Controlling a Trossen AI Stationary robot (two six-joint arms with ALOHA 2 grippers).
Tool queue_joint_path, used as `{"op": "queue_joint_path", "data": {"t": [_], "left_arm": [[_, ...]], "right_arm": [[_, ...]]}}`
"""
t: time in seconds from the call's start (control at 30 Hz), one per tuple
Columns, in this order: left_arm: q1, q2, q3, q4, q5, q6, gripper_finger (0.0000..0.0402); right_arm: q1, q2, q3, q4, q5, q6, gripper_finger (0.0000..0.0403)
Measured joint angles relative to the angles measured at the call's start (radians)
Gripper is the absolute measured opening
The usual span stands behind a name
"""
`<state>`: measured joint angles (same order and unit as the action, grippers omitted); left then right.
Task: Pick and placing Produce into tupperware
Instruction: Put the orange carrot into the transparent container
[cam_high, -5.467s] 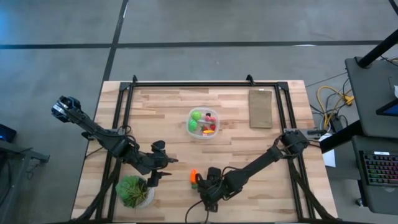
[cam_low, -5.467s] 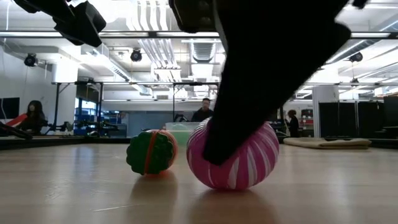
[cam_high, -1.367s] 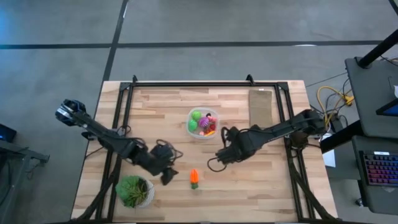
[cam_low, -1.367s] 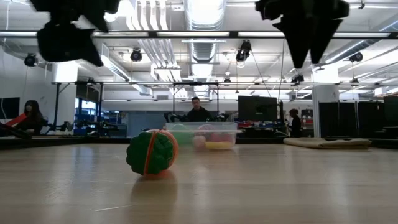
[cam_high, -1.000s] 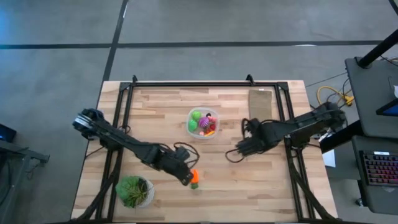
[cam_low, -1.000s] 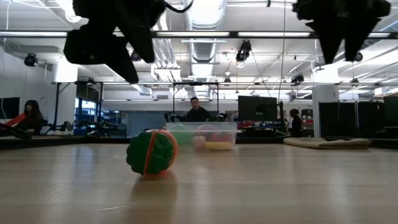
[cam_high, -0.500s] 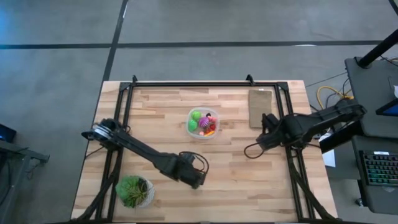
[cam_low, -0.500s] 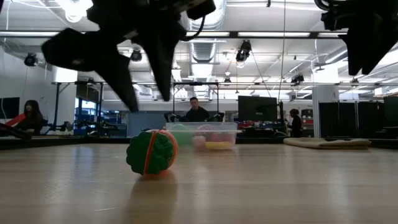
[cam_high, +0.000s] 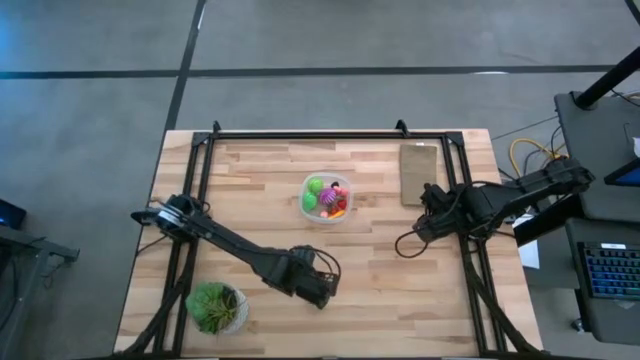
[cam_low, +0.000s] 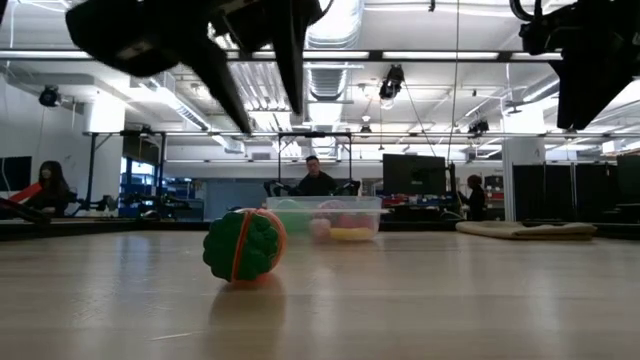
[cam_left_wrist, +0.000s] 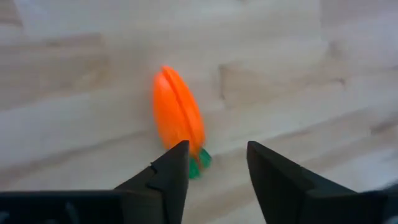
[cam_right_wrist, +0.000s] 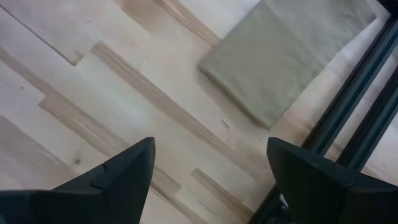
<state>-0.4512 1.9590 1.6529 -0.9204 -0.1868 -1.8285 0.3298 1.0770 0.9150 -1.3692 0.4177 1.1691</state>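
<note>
Reaching for the last loose piece, the left hand (cam_left_wrist: 214, 168) hangs just over the orange carrot (cam_left_wrist: 178, 121), fingers parted and empty, the carrot's green end beside one fingertip. That carrot lies on the tabletop (cam_high: 250, 190) well short of the tupperware (cam_high: 327, 198), which already holds several produce pieces. Next comes straddling the carrot, closing, then carrying it there. Beside the brown board (cam_right_wrist: 286, 53), the right hand (cam_right_wrist: 211, 171) waits wide apart.

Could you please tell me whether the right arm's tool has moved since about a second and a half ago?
Yes. In the high view the right tool has pulled away from the round clear plastic container towards the flat brown rectangular board.
</note>
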Motion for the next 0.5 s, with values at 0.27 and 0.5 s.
{"op": "queue_joint_path", "data": {"t": [0.27,0.5], "left_arm": [[-0.022,0.044,0.144,-0.153,-0.046,-0.04,0.0071],[-0.017,0.071,0.131,-0.096,-0.051,-0.026,0.011]], "right_arm": [[0.0,0.004,0.005,0.0,0.006,-0.025,0.0301],[0.0,0.004,0.003,0.0,0.013,-0.045,0.0301]]}}
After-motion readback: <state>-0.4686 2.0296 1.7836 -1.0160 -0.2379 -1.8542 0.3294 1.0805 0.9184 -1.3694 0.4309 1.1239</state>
